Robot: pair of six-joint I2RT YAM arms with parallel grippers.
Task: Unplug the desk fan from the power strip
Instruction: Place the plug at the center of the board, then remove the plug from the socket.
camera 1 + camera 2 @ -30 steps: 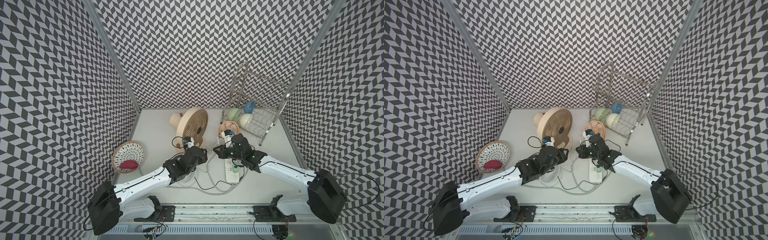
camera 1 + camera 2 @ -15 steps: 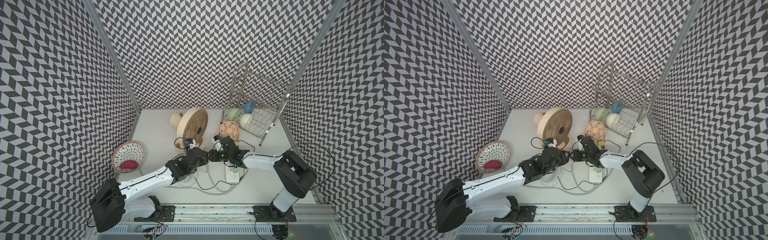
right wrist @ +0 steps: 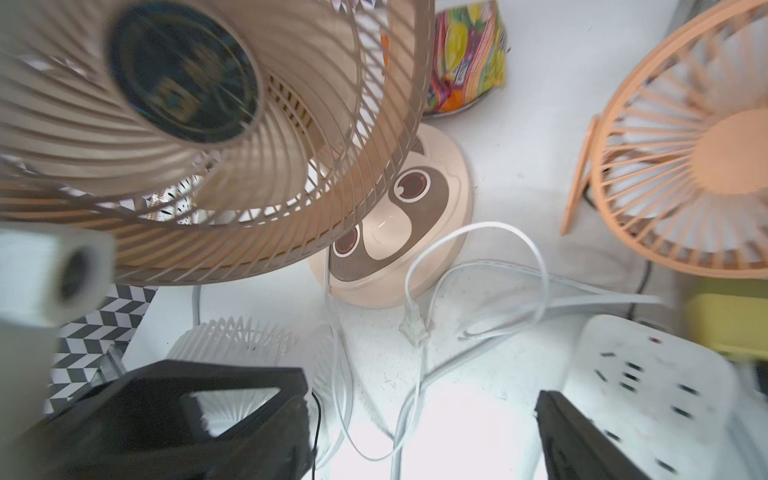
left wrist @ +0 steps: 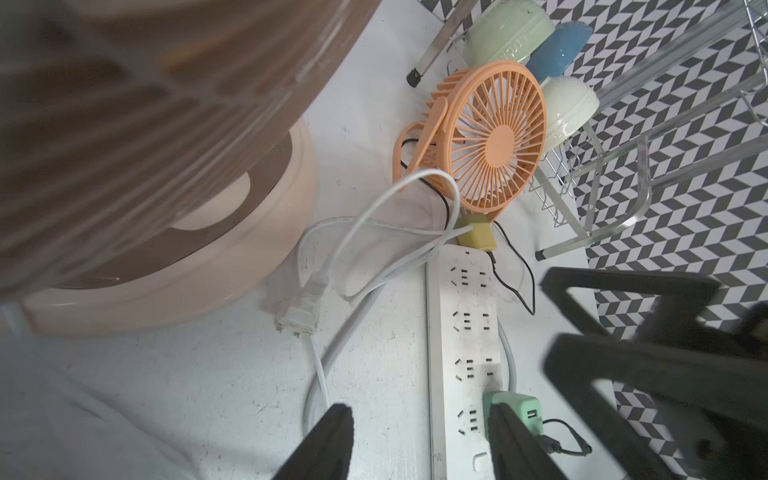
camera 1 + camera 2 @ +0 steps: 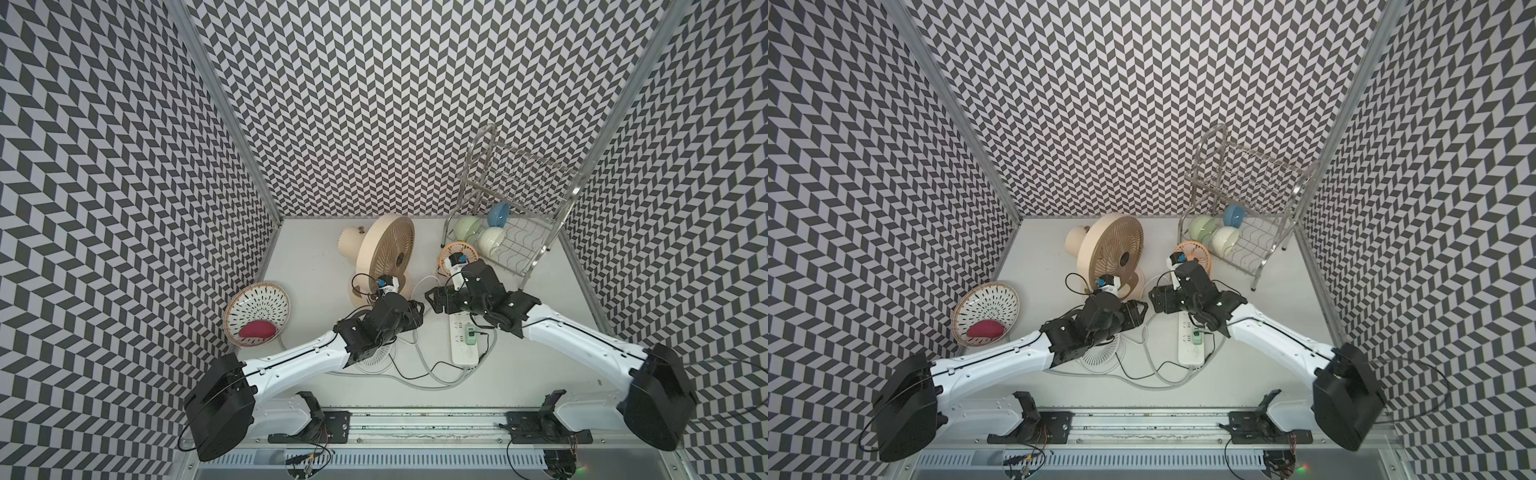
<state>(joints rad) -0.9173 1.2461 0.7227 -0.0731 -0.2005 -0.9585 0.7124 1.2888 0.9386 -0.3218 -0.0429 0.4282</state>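
Observation:
The desk fan [image 5: 386,253] is big and beige and stands upright at the back middle; its round base [image 3: 399,216] has a brown face. The white power strip [image 5: 463,343] [image 5: 1191,340] lies flat in front of it. A white plug [image 4: 297,318] [image 3: 413,324] on a flat white cord lies loose on the table between the fan's base and the strip [image 4: 465,332]. My left gripper [image 5: 417,311] [image 4: 419,432] hovers open to the left of the strip, holding nothing. My right gripper [image 5: 434,299] [image 3: 419,424] is wide open above the cords, also empty.
A green adapter [image 4: 513,409] with a black cable sits in the strip, a yellow adapter [image 4: 476,235] at its far end. A small orange fan [image 5: 457,257], a dish rack [image 5: 519,249] with bowls, a white fan [image 5: 374,357] under my left arm, a patterned basket [image 5: 257,309].
My right gripper has gone from shut to wide open by the strip's far end, and its arm has swung back out to the right. My left jaws have widened a little.

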